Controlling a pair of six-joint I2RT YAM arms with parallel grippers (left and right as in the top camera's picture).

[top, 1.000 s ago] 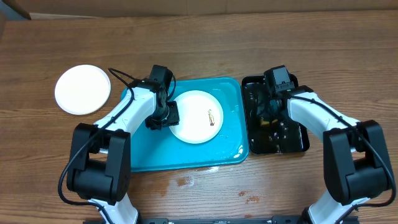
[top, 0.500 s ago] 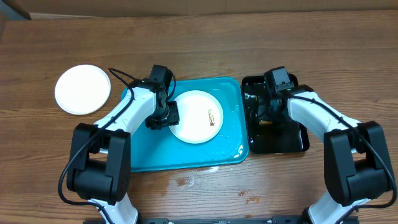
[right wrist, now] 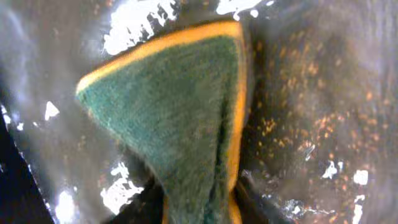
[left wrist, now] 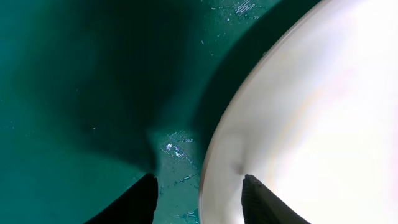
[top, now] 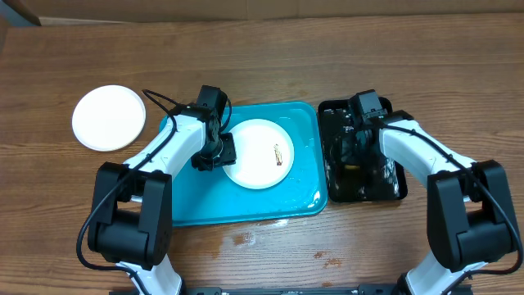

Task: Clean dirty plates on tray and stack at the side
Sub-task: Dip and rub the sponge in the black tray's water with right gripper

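A white plate [top: 259, 153] with a small brown smear lies in the turquoise tray [top: 196, 201]. My left gripper [top: 214, 152] is at the plate's left edge; in the left wrist view its fingers [left wrist: 200, 200] straddle the plate's rim [left wrist: 298, 118], one finger on the tray [left wrist: 74, 93], one over the plate. Another white plate [top: 108, 117] lies on the table at the far left. The yellow-green plate is out of view. My right gripper [top: 354, 154] is over the black tray [top: 393, 190], shut on a folded green and yellow sponge [right wrist: 180, 118].
The black tray is wet, with brown specks in the water [right wrist: 311, 124]. Wet patches [top: 246, 238] lie on the wooden table in front of the turquoise tray. The two trays stand side by side, almost touching.
My right gripper has shifted a little within the black tray with the sponge. The left arm and the plates have not moved.
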